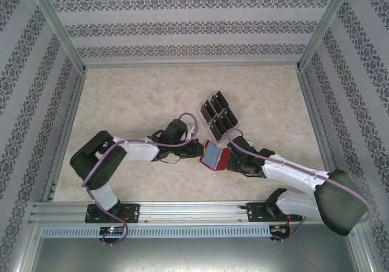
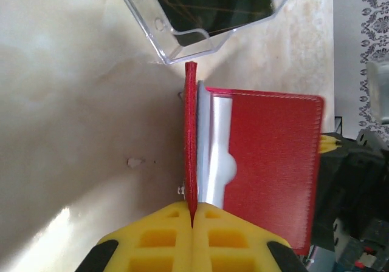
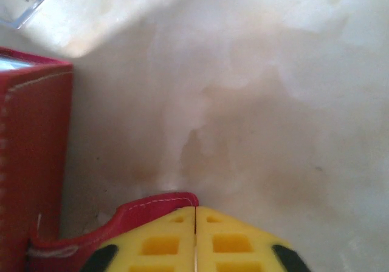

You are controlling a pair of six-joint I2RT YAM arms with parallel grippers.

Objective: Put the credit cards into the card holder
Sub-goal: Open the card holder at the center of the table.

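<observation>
Left end effector (image 2: 192,216) is at the bottom of the left wrist view, yellow pads pressed together and clamped on the thin edge of one red flap of the card holder (image 2: 273,169). The holder stands open on the worktop (image 1: 134,102), grey inner pocket showing. From above, the card holder (image 1: 214,156) sits just below centre, between the two arms. The right end effector (image 3: 196,216) is at the bottom of its own wrist view, pads meeting along a thin seam. The red tab (image 3: 152,206) lies against the left pad's tip, and I cannot tell if it is pinched. The credit cards (image 1: 217,115), black, stand in the clear rack (image 2: 182,47) just above the holder, right of centre.
</observation>
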